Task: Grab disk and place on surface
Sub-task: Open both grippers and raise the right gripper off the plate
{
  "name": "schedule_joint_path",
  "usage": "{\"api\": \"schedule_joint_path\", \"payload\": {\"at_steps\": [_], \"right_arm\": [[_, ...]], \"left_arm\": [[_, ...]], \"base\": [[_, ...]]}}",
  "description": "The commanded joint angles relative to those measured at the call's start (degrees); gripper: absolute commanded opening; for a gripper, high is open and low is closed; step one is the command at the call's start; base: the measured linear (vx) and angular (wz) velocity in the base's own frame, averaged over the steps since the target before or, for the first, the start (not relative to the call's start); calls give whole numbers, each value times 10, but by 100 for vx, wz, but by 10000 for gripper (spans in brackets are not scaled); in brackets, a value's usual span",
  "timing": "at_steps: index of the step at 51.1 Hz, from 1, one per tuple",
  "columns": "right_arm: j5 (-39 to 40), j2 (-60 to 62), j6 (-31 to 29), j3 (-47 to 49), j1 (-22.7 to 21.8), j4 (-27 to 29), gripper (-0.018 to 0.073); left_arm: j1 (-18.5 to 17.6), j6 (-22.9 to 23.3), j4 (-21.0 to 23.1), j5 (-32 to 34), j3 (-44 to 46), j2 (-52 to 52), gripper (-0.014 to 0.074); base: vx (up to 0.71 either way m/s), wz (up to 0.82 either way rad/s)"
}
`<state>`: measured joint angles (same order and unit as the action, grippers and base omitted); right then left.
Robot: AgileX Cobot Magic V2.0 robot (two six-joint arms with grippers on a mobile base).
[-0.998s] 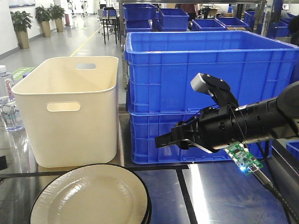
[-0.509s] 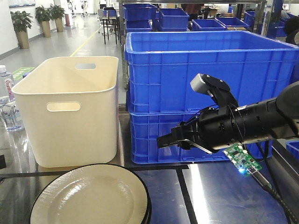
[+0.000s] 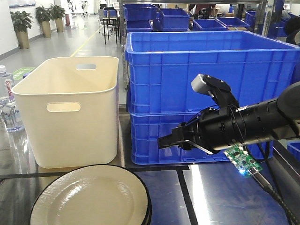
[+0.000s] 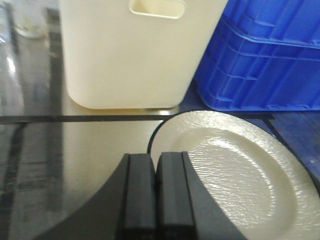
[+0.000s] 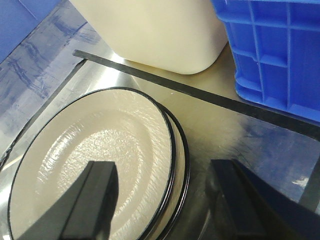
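A round cream disk (image 3: 91, 199) with a black rim lies flat on another, on the shiny dark surface (image 3: 220, 197).

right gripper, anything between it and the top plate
Nothing visible. The right gripper hangs open above the stacked plates, its fingers straddling the stack's right rim, with only air beneath. The cream bin and blue crates stand behind.

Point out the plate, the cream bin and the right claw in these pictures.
plate (image 3: 89, 199): front view, on its cream centre.
cream bin (image 3: 70, 126): front view, on its front wall below the handle slot.
right claw (image 5: 165, 200): right wrist view, midway between its two open fingertips.
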<state>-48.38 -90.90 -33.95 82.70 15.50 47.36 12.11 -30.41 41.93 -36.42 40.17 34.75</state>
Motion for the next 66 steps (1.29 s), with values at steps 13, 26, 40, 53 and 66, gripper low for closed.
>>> {"api": "schedule_joint_path", "payload": {"at_steps": [13, 26, 40, 53, 66], "right_arm": [[17, 24, -8, 19, -1, 22, 441], [17, 24, -8, 19, -1, 22, 441], [16, 24, -8, 19, -1, 25, 441], [14, 24, -8, 19, -1, 23, 441], [13, 24, -8, 19, -1, 22, 441]], "left_arm": [[-131, 312, -265, 197, -170, -206, -9], [-144, 326, -436, 361, -345, -306, -9], [-99, 359, -448, 345, -408, -357, -9], [-99, 358, -440, 392, -407, -357, -9], [-99, 358, -440, 392, -407, -357, -9]], "base": [[0, 0], [0, 0], [0, 2], [0, 0], [0, 0]]}}
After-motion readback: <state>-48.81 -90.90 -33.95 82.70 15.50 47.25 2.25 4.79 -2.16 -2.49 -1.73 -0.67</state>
